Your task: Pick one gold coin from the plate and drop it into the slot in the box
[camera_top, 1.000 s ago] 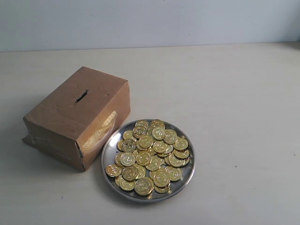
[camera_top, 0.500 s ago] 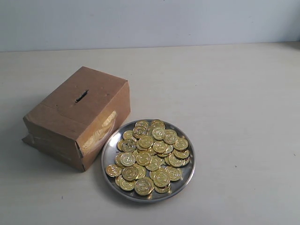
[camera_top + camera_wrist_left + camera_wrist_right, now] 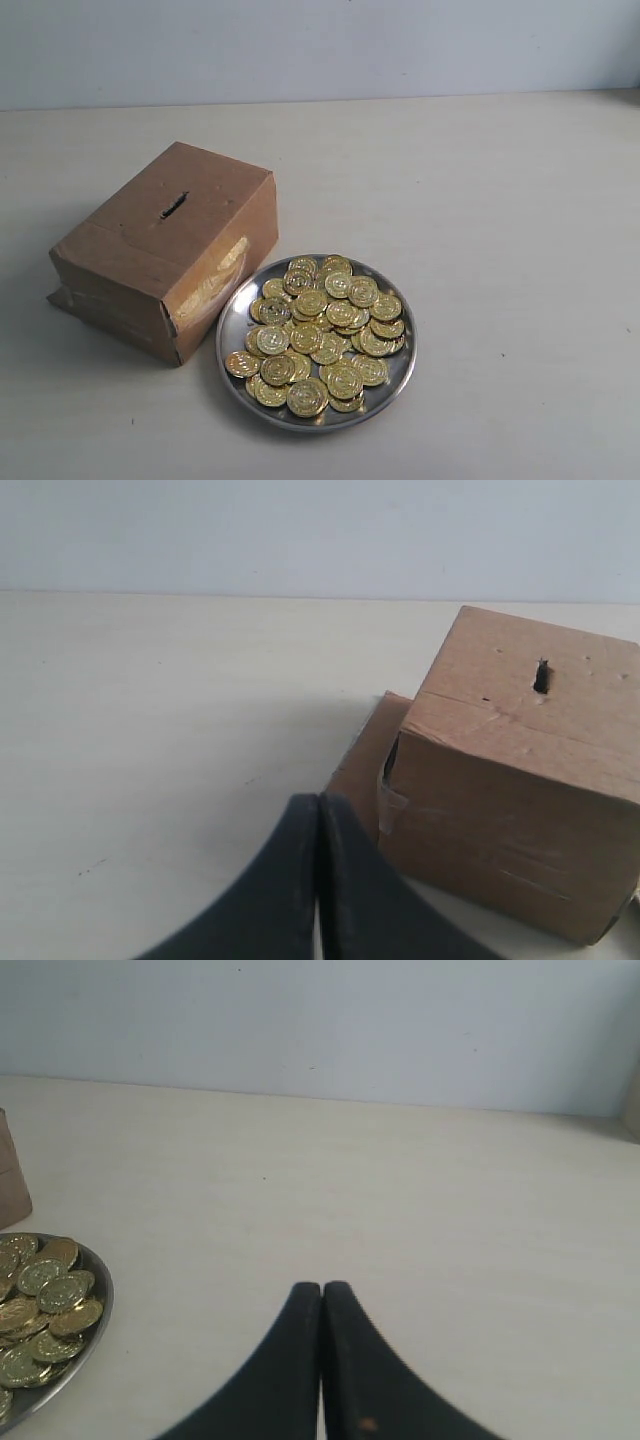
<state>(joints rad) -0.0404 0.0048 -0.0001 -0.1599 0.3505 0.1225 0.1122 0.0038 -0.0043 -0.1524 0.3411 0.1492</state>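
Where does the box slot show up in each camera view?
Exterior: slot on the box top, left of the plate.
Left wrist: slot on the box's top face.
Right wrist: slot not in view; only a box edge beside the plate.
Shared landmark: the box.

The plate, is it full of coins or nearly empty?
Full: gold coins lie heaped and overlapping across most of the plate, with only bare metal showing near its rim.

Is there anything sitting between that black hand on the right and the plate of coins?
No. In the right wrist view, only bare table separates the shut right hand from the rim of the plate.
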